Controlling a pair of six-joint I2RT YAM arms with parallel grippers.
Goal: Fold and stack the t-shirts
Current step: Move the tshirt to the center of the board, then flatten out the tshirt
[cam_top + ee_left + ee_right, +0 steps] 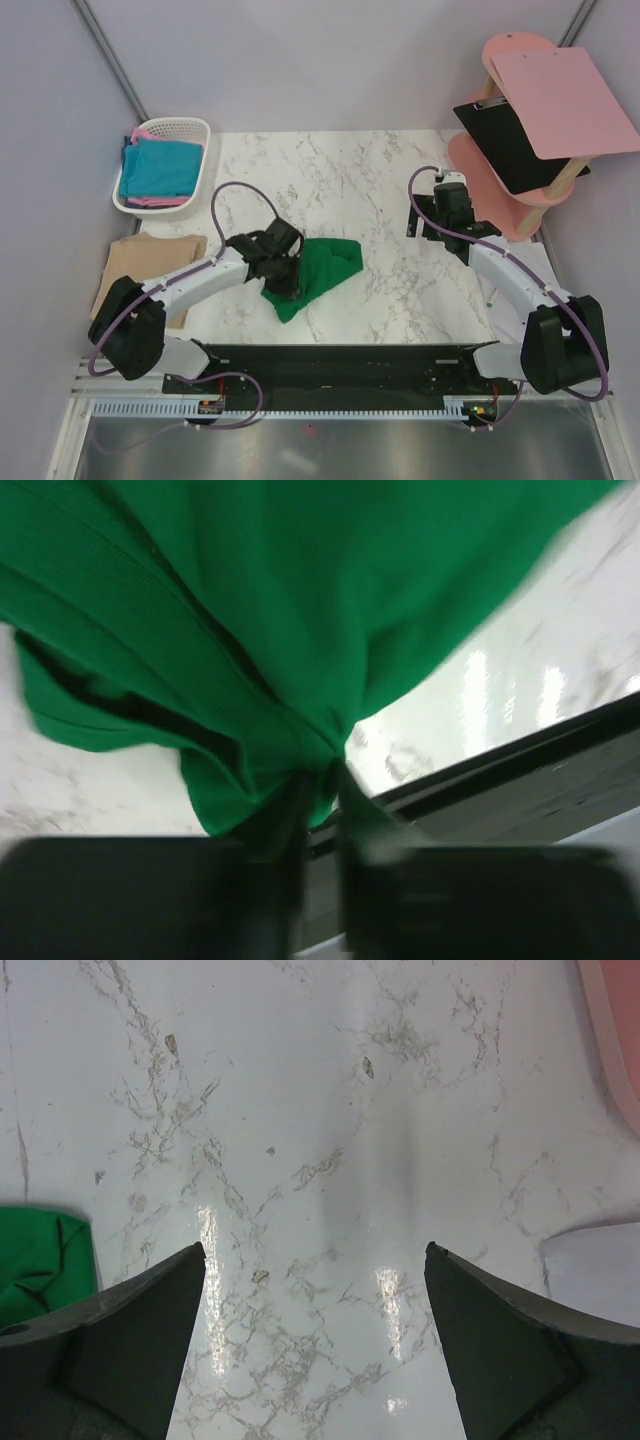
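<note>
The green t-shirt (330, 262) lies crumpled in a loose heap on the marble table (380, 180), left of centre and near the front edge; the left gripper (287, 283) sits at its near-left edge, its dark fingers (200, 900) drawn almost together with a bunch of green cloth pinched between them, though the wrist view is blurred. A tan t-shirt (150, 265) lies flat at the table's left edge; beyond it a white basket (170, 124) holds a teal-blue t-shirt (160, 168) on top of a pink t-shirt (160, 201). The right gripper (315, 1290) hangs over bare marble, jaws spread wide and empty; a white paper sheet (600, 1265) lies just to its right; a pink stand (500, 215) carries a black clipboard (505, 145).
</note>
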